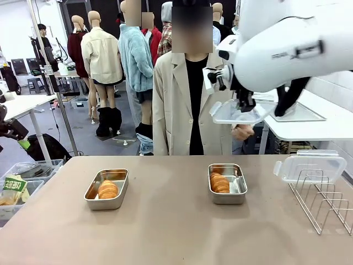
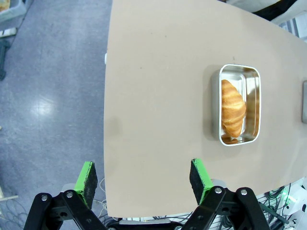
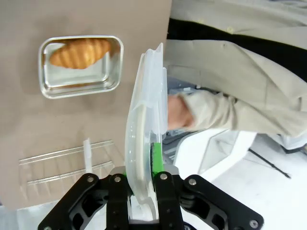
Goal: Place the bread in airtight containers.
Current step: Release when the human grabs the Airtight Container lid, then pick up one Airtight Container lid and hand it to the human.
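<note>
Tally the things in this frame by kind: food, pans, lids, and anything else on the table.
Rolls: 2
Steel pans: 2
Clear lids: 2
Wire rack: 1
Total: 7

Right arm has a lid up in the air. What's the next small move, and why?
Probably hand the clear lid, clamped in the right gripper, to the person: their hand is already right by it.
</note>
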You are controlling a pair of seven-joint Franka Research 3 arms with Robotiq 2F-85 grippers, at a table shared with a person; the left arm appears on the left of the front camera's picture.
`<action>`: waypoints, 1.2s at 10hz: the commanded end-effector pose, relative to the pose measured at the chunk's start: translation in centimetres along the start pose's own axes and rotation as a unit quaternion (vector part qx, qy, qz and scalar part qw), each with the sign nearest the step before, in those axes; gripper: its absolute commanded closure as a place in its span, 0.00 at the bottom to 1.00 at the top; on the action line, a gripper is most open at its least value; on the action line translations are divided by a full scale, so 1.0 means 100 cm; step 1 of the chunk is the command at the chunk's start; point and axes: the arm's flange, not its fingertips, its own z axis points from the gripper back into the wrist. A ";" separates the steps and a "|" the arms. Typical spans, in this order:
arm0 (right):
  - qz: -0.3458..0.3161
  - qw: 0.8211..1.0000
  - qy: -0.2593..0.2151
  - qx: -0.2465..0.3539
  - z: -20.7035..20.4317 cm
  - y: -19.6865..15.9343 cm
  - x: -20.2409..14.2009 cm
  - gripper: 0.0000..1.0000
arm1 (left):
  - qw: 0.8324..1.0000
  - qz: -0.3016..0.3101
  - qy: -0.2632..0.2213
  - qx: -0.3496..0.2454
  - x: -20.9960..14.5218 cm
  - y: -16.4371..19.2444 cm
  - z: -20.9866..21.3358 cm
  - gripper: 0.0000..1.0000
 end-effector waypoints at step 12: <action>-0.037 0.992 0.069 0.094 -0.001 -0.037 -0.014 0.03 | 1.000 0.003 -0.004 0.000 -0.001 0.002 0.001 0.00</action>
